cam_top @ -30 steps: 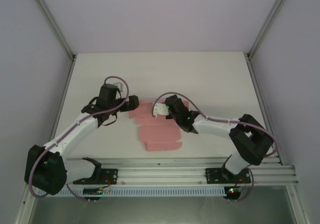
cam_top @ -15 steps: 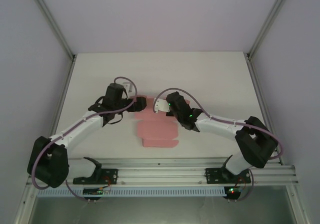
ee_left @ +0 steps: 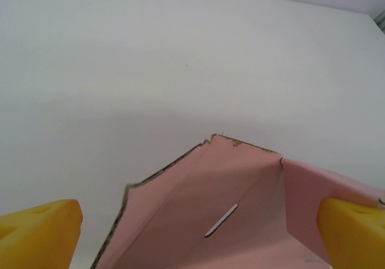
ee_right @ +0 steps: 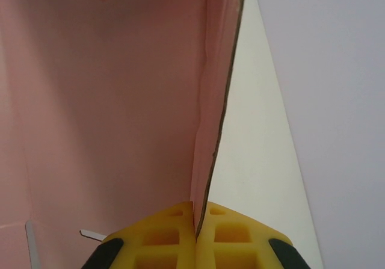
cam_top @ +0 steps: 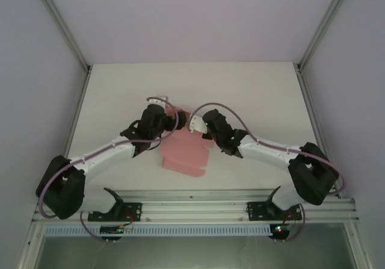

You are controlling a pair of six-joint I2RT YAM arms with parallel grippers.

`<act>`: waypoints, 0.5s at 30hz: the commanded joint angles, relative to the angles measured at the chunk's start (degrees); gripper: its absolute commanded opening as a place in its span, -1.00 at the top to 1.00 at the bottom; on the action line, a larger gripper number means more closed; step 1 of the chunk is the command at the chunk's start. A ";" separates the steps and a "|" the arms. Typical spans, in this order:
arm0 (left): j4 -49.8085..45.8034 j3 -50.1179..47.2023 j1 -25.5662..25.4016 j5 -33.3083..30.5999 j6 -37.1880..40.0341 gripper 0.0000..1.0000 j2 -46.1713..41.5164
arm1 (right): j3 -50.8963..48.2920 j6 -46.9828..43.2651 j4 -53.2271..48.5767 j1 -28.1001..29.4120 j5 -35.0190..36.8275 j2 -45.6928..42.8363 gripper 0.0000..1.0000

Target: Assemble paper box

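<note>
The pink, thin-card paper box (cam_top: 183,154) sits half-formed near the middle of the white table (cam_top: 252,88), just ahead of the two arms. Its far end is raised between them and its near end appears to rest on the table, skewed to one side.

The right claw (ee_right: 195,224) is clamped on an upright side wall of the card, with the raw edge pinched where its yellow pads meet. The left claw (ee_left: 195,236) stands apart: one yellow fingertip (ee_left: 39,230) is clear of the card, and the other is touching or just beside a raised flap. A folded corner sits in the gap between them, ungripped.

We judge the folding to be partway. Walls stand up, but nothing looks locked, and a small slit (ee_left: 221,219) in the panel has no tab in it.

What worries us is that a single pinch carries the whole sheet.
- If the right claw pulls or twists, the thin wall could crease away from its fold line or tear at the edge.
- If the left claw closes off-centre, it may crush the corner rather than turn the flap.
- The near end is free, so a sideways push could slide or swing the card — and any wall let go unlocked would likely spring back flat.
</note>
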 commanded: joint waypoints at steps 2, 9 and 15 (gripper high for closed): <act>2.86 1.33 -2.44 -11.87 -1.05 -0.99 1.99 | 1.25 1.32 0.86 1.54 -4.77 -2.36 1.00; -5.21 2.78 -2.67 -12.10 -1.52 -0.99 0.58 | 0.67 2.74 -0.86 0.39 -4.27 -3.25 1.00; -7.41 -2.56 0.50 -2.96 -2.24 -0.99 -9.37 | -0.94 3.30 -1.19 -1.32 -4.77 -5.15 1.00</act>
